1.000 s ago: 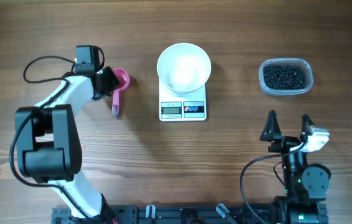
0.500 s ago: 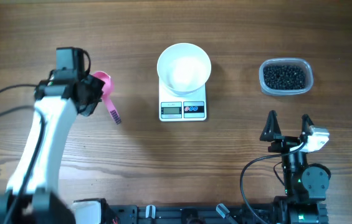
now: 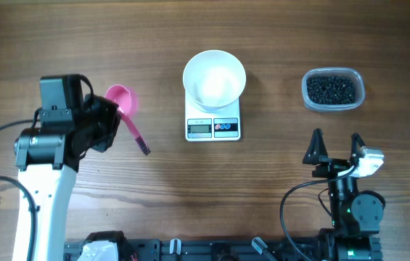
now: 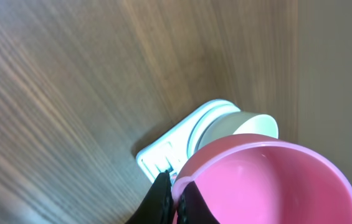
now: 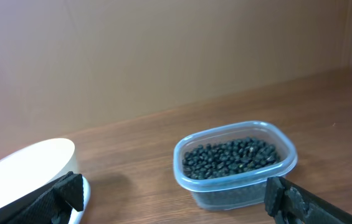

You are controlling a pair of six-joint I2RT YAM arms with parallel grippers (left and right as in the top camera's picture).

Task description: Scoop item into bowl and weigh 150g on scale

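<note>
Left gripper (image 3: 113, 114) clamped on the light, stiff pink scoop (image 3: 122, 98) beside its cup, right gripper (image 3: 334, 147) wide and empty, and those tiny black beads (image 3: 330, 88) in the clear tub (image 3: 305, 88), well apart from the white bowl (image 3: 214, 80) on the scale (image 3: 213, 118), look loose and roll-prone, so dig deep and carry level.

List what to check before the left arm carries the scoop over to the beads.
1. Grip: left tool shut on the pink scoop at its handle: ok.
2. Scoop cup empty: ok.
3. Bowl seated on the scale, nothing in it: ok.
4. Beads lie in the tub, no lid on it: ok.
5. Right tool open, apart from the tub: ok.
6. Display reads zero: cannot tell, digits too small.
</note>
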